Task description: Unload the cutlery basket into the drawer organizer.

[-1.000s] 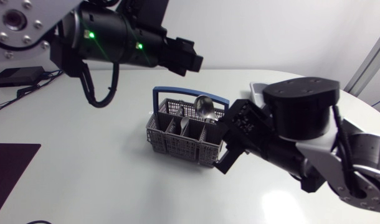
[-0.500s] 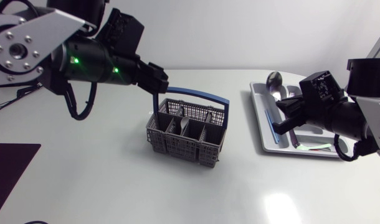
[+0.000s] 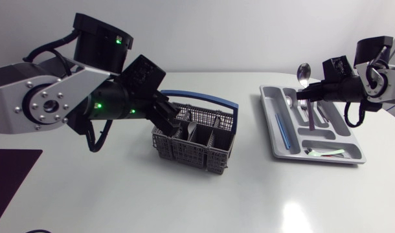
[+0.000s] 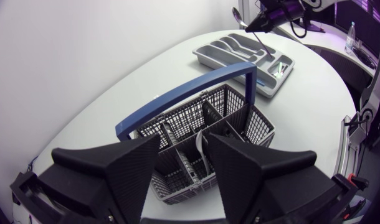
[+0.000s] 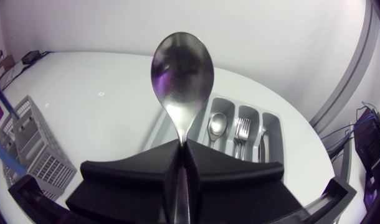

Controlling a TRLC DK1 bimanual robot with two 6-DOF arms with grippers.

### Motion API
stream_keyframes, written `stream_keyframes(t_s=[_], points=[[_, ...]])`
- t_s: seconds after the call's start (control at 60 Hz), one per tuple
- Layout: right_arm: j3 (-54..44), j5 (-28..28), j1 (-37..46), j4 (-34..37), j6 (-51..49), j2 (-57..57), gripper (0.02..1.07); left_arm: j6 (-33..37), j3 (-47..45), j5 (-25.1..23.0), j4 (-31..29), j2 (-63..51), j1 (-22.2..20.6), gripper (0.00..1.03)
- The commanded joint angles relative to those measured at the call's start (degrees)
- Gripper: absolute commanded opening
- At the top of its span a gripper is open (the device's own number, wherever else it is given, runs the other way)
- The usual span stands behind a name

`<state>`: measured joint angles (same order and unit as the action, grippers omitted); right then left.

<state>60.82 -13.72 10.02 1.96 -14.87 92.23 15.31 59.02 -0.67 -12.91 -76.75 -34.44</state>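
**A:** What have the right arm's fingers got?

**B:** The right gripper (image 5: 182, 149) is clamped, both black wedges pressed on the handle of a large polished steel spoon (image 5: 182, 68). The spoon stands upright out of the fingers, bowl at the top, with its handle running down between them.

**A:** And where does it belong?

**B:** In the grey plastic drawer organizer (image 5: 278, 118), which lies under and just ahead of those fingers on the white table (image 5: 96, 74). A smaller spoon (image 5: 217, 124) and a fork (image 5: 241, 132) lie in neighbouring slots, lengthwise along them.

**A:** So the axis is wrong?

**B:** That seems the crux. The spoon's long axis is near vertical while the slots run flat. The wrist would probably have to tip it down along a slot before letting go. From above, the handle's lower end hangs low over the slots; whether it touches cannot be told.

**A:** The other arm?

**B:** The left gripper (image 4: 184, 146) is spread wide and holds nothing. It is poised right over the grey mesh cutlery basket (image 4: 240, 115), beside its blue arched handle (image 4: 177, 93). Slim steel pieces (image 4: 199, 149) stand upright in a compartment directly under the gap between the fingers.

**A:** Which arm serves which?

**B:** The left is nearer the basket and well apart from the organizer; the right is over the organizer. A straight descent would likely suit the left's next pick.
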Motion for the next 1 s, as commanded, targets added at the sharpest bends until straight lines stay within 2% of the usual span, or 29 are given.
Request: stream_keyframes(t_s=[0.0, 0.417, 0.767, 0.867, 0.983], points=[[5.4, -0.3, 1.4, 0.1, 3.1, 5.7, 0.07, 2.0, -2.5, -0.3, 1.3, -0.5, -0.7, 0.56], [22.4, 1.3, 2.0, 1.6, 8.8, 25.1, 0.07, 4.8, -6.6, -0.3, 6.8, -0.6, -1.5, 0.56], [27.1, 3.1, 3.5, 4.9, 9.2, 33.4, 0.08, 5.7, -8.2, -0.3, 10.9, -2.2, -3.4, 0.56], [26.3, 3.4, 3.5, 4.9, 9.1, 33.5, 0.16, 5.9, -8.4, -0.3, 11.6, -2.9, -3.5, 0.56], [24.6, 3.5, 3.4, 4.9, 8.7, 32.2, 0.31, 6.1, -8.7, -0.2, 12.6, -3.9, -4.0, 0.56]])
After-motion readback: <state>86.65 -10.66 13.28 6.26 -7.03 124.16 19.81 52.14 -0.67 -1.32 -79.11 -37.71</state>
